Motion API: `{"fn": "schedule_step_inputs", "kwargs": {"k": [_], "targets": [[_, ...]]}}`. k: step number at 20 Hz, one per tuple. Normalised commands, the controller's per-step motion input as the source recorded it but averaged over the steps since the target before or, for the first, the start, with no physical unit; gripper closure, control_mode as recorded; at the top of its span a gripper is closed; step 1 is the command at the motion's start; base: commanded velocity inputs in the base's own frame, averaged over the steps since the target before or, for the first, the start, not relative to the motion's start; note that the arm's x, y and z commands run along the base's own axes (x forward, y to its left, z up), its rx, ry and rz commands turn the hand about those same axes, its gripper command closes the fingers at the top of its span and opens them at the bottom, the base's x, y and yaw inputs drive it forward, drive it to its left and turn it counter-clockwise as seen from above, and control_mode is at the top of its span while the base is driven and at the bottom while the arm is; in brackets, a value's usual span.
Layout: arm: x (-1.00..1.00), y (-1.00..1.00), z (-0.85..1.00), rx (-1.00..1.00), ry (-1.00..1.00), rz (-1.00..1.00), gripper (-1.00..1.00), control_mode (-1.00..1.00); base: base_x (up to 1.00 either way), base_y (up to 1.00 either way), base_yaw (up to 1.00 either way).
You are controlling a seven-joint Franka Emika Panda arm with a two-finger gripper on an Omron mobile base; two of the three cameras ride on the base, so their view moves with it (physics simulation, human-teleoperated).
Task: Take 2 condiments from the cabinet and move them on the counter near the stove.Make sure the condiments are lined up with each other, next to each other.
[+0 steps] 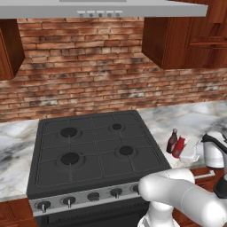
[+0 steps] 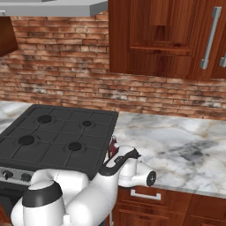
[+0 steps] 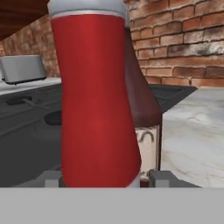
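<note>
1. Bottles: maroon bottle [image 1: 172,141] is standing upright and red bottle beside it is leaning toward the gripper on the counter [image 1: 195,119], just right of the stove [image 1: 93,150].
2. Gripper [image 3: 104,178]: fingertips are flanking the red bottle's base; whether they are pressing it, cannot tell.
3. Cabinet [image 2: 163,39] is hanging above.
</note>
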Motion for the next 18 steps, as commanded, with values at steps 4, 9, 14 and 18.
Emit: {"fn": "schedule_step_inputs", "kwargs": {"k": [4, 9, 14, 18], "targets": [[0.00, 0.00, -0.11, 0.00, 0.00, 0.00, -1.00, -1.00, 0.00, 0.00, 0.00], [0.00, 0.00, -0.07, 0.00, 0.00, 0.00, -1.00, -1.00, 0.00, 0.00, 0.00], [0.00, -0.02, -0.01, 0.00, 0.00, 0.00, -1.00, -1.00, 0.00, 0.00, 0.00], [-0.02, -0.25, 0.05, 0.00, 0.00, 0.00, -1.00, -1.00, 0.00, 0.00, 0.00]]}}
